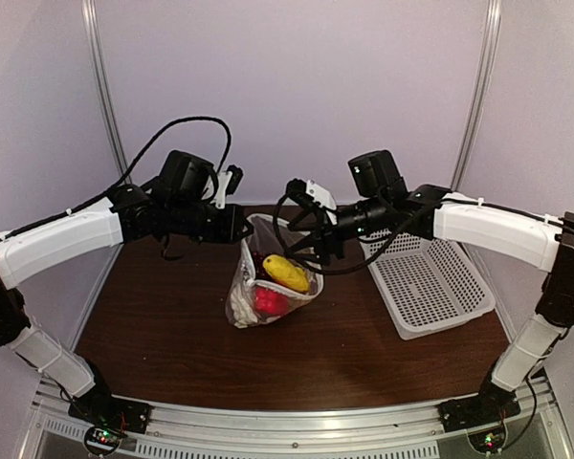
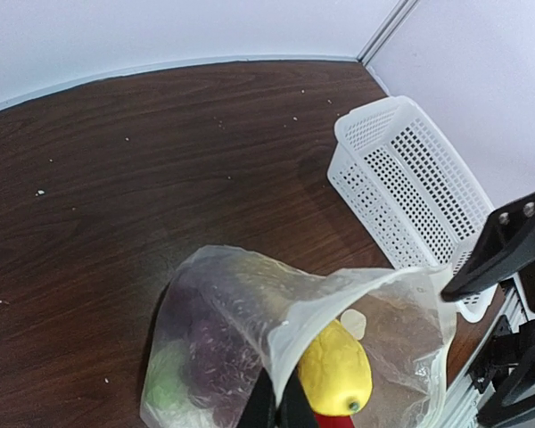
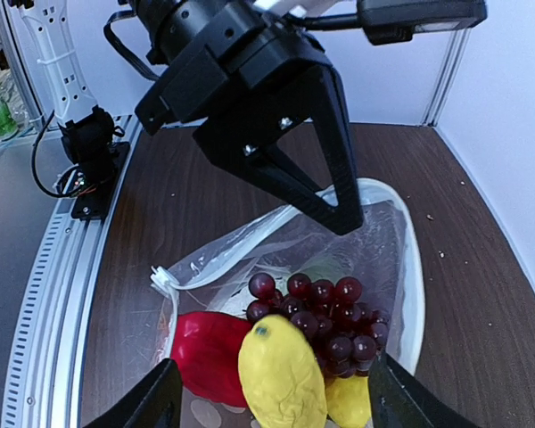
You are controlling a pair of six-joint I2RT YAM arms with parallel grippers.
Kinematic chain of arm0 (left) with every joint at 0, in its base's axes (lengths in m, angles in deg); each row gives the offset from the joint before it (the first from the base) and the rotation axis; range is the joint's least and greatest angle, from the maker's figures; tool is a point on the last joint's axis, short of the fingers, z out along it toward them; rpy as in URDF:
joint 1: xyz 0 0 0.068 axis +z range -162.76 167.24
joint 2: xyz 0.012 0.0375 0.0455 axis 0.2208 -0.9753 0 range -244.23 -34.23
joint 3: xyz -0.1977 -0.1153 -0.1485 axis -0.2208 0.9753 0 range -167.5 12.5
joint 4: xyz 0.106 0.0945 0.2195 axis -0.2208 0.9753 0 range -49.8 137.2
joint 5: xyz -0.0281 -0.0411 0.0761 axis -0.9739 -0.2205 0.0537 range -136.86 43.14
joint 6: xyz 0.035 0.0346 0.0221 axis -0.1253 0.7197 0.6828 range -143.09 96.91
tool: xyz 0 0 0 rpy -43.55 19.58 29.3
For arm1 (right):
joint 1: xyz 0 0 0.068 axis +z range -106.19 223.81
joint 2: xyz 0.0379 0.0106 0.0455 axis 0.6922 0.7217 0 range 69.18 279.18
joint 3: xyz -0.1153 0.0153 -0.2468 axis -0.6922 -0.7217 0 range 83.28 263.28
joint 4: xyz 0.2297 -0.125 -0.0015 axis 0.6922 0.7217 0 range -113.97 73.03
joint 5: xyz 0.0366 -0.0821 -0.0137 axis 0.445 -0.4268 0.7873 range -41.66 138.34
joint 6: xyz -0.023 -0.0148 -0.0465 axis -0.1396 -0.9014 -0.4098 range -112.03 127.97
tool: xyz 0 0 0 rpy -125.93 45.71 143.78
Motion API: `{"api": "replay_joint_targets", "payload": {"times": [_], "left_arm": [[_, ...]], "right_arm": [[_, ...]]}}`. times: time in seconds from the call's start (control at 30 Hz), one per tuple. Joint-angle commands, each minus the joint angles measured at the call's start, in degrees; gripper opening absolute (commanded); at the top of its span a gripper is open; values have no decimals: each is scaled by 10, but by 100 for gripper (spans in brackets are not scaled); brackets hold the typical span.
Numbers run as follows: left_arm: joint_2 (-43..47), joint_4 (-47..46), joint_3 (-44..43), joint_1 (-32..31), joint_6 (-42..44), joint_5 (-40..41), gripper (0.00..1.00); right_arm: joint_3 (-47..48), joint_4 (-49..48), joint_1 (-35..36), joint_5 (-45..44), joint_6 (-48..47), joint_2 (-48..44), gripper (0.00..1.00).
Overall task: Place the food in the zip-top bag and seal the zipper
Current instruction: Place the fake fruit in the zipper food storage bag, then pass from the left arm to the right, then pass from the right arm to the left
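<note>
On the brown table, a white basket sat just right of the clear bag. The left gripper was pinched shut on the bag's rim. The right gripper hung wide open over the bag's mouth, gripping nothing. Inside the bag lay a yellow piece, a red pepper and grapes.

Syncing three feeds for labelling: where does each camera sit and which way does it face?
Top external: above, behind bases, facing brown table; left arm, right arm show.
Left wrist: looks down at the clear dotted plastic zip-top bag; shut left gripper.
Right wrist: looks into the bag; open right gripper.
Wrists share: yellow toy fruit.
</note>
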Motion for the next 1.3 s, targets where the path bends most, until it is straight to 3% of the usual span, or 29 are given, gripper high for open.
{"api": "replay_joint_targets", "payload": {"times": [0.0,0.2,0.43,0.57,0.73,0.8,0.9,1.1,1.27], "left_arm": [[12,-16,-12,6,13,4,0],[11,-28,-10,6,26,-9,0],[25,-56,1,6,52,-33,0],[29,-70,2,6,62,-46,0],[37,-107,22,6,89,-61,0],[44,-119,33,5,107,-61,9],[81,-146,68,-7,134,-32,18],[232,-240,211,-81,166,51,35],[312,-264,339,-196,191,131,37]], "right_arm": [[2,24,-4,-52,22,-67,72],[-18,81,-5,-197,85,-78,71],[-29,140,-5,-225,160,-57,71],[-28,157,-5,-191,191,-27,65],[-11,157,-10,-121,251,15,28],[-6,149,-17,-66,274,24,14],[-15,122,-38,13,324,25,0],[-40,64,-59,88,384,8,0],[-63,-4,-71,141,452,1,0]]}}
